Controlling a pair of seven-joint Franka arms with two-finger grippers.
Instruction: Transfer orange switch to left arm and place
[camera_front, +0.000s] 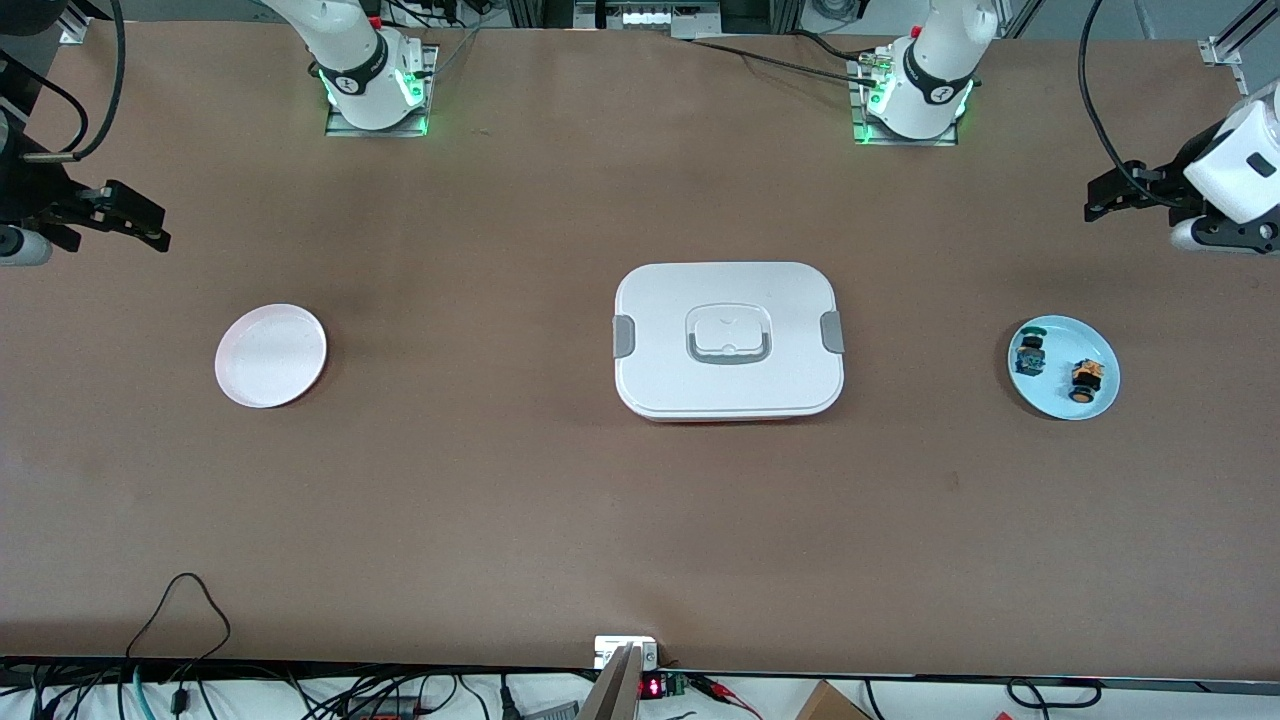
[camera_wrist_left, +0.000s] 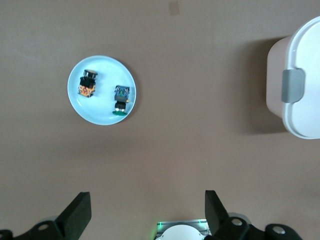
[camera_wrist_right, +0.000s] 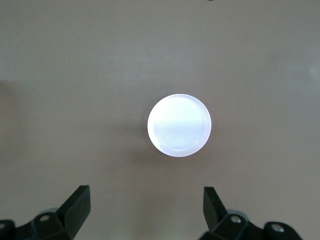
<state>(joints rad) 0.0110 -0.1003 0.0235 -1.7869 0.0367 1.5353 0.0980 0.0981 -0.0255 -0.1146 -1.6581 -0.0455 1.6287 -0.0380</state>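
The box (camera_front: 728, 340) is sitting closed at the table's middle, roughly level with the plates in the front view. Toward the left arm's end from the box, the orange switch (camera_front: 1086, 381) is lying on a pale blue plate (camera_front: 1063, 333) beside a blue-and-teal switch (camera_front: 1029, 354). Toward the right arm's end, a white plate (camera_front: 271, 355) is lying bare. The left gripper (camera_wrist_left: 146, 211) and right gripper (camera_wrist_right: 146, 209) are hanging with jaws wide, each waiting high above its own end.

White box (camera_front: 728, 340) sits mid-table, lid on, grey clips at both ends. Light blue plate (camera_front: 1063, 367) toward the left arm's end carries the orange switch (camera_front: 1086, 380) and a blue-and-teal switch (camera_front: 1029, 355), apart. Empty white plate (camera_front: 271, 355) toward the right arm's end. Left gripper (camera_front: 1100, 195) and right gripper (camera_front: 150, 222) hang high over the table ends.
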